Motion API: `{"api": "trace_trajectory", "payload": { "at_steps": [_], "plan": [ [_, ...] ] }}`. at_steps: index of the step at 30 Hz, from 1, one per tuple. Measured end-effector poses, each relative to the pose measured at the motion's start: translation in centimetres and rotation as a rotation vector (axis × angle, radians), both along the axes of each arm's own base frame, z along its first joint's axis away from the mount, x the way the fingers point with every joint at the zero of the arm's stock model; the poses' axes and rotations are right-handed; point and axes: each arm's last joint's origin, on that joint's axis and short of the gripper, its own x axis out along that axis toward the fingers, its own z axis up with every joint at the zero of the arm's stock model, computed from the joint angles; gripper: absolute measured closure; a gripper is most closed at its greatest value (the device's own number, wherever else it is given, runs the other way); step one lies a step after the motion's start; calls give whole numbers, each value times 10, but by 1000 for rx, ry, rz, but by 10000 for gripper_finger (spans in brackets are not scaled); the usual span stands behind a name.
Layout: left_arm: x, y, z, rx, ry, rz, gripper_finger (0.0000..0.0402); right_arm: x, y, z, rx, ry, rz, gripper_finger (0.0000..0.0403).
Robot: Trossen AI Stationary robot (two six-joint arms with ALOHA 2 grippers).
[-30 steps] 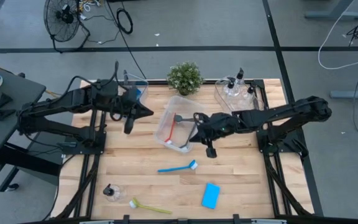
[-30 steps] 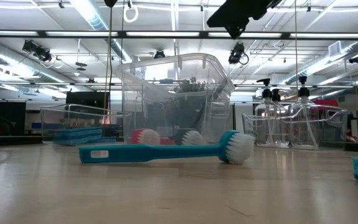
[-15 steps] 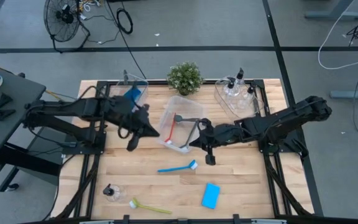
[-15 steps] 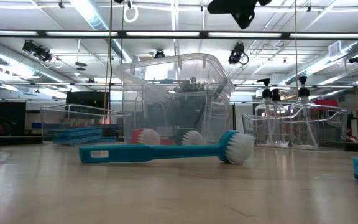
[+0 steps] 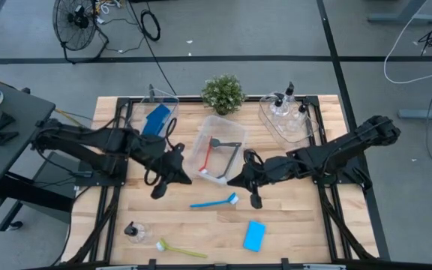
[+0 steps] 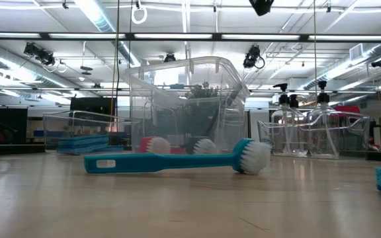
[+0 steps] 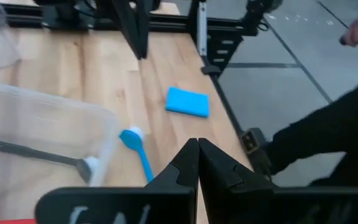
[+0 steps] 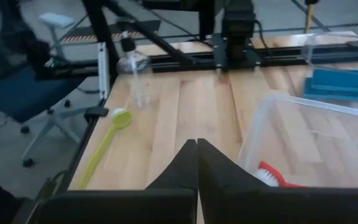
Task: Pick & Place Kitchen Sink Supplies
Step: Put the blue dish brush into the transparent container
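A blue brush (image 5: 214, 201) is lying flat on the wooden table (image 5: 291, 217), a little below the middle of the high picture, with its white bristles pointing right. Low down in that picture a blue sponge (image 5: 254, 235) is sitting to the right of it, and a yellow-green brush (image 5: 180, 250) and a small clear bottle (image 5: 133, 232) are resting near the lower left corner. Just above the blue brush, a clear bin (image 5: 217, 148) is holding a red brush (image 5: 205, 159) and two grey brushes (image 5: 226, 144). In the upper right, another clear bin (image 5: 286, 118) is holding more pump bottles (image 5: 289, 102). In the upper left, a third bin (image 5: 154, 114) is holding blue sponges (image 5: 156, 120). A little green plant (image 5: 223, 93) is standing at the top between the bins. My left gripper (image 5: 157, 190) is hanging over the table, left of the middle bin, and its fingers are pressed tight together with nothing in them. My right gripper (image 5: 256, 201) is hanging just to the right of the blue brush's bristles, and it is squeezed closed and empty too.
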Motion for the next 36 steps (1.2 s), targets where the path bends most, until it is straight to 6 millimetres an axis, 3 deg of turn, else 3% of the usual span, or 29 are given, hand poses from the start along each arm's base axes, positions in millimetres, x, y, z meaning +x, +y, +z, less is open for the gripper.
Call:
{"api": "trace_trajectory", "payload": {
  "at_steps": [13,18,25,29,36],
  "plan": [
    [-1,-45,-7,-91,60,47,390,-15,28,-8,-76,77,228,403],
    [13,-58,-27,-85,139,118,390,-21,36,-11,-98,116,261,403],
    [37,-89,-59,-67,185,71,393,-29,48,-14,-112,145,307,403],
    [42,-103,-78,-42,243,88,397,-33,53,-15,-130,149,298,403],
    [40,-113,-93,23,276,227,398,-37,59,-15,-130,146,267,403]
  ]
}}
